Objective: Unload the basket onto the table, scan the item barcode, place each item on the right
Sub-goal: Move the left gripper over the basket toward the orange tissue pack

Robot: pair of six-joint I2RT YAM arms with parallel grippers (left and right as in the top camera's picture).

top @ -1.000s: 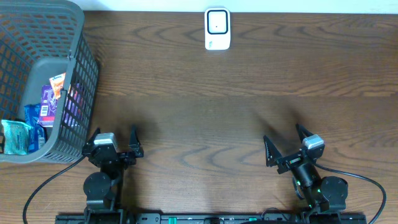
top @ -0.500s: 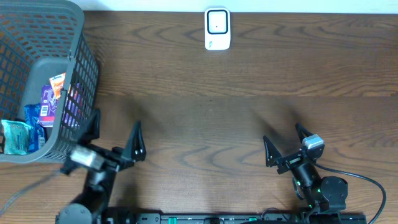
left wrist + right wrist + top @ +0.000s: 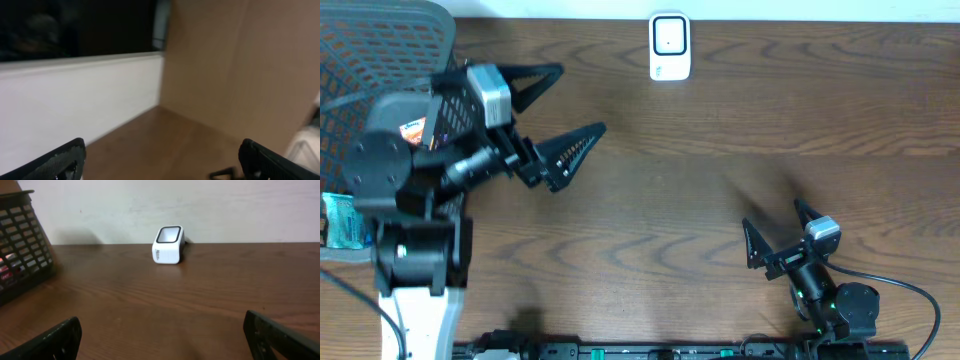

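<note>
The white barcode scanner (image 3: 669, 46) stands at the table's back edge; the right wrist view shows the scanner (image 3: 168, 245) straight ahead against the wall. Item packets lie in the grey basket (image 3: 430, 22) at the left, among them a teal packet (image 3: 340, 220) and an orange one (image 3: 413, 128). My left gripper (image 3: 582, 98) is raised high beside the basket, open and empty, pointing right. The left wrist view is blurred: left gripper (image 3: 162, 165) open over bare wood. My right gripper (image 3: 772, 215) rests open and empty near the front right; it shows as the right gripper (image 3: 162, 340) over the table.
The left arm's body covers much of the basket's right side from above. The basket wall (image 3: 22, 255) shows at the left of the right wrist view. A pale wall runs behind the table.
The left arm has lifted from its rest at the front edge and swung up and back beside the basket, its gripper still open. The right arm has not moved.
</note>
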